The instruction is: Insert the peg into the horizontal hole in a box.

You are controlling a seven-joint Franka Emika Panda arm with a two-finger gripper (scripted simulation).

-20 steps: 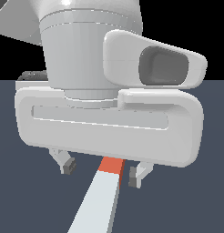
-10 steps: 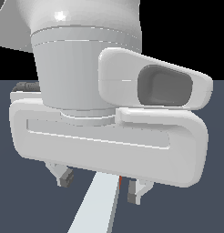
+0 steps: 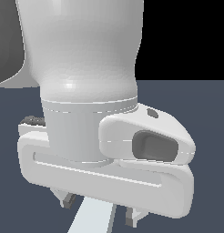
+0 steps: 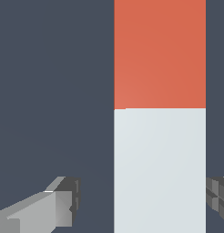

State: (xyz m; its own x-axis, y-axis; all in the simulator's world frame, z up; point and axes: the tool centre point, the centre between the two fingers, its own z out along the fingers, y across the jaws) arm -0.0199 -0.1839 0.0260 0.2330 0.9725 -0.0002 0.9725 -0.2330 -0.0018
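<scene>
Wrist view — gripper (image 4: pixel 141 205) spread, straddling peg (image 4: pixel 159 150).

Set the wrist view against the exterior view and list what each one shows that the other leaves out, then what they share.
Only the wrist view shows the peg's orange-red end; both views show the gap between one finger and the peg; the other finger sits right at the peg's edge, contact unclear. Only the exterior view shows the arm's white wrist and hand body, which hides most of the scene. Both show the peg's white length lying on the dark floor between the open gripper's fingertips. Neither shows the box or the hole.
</scene>
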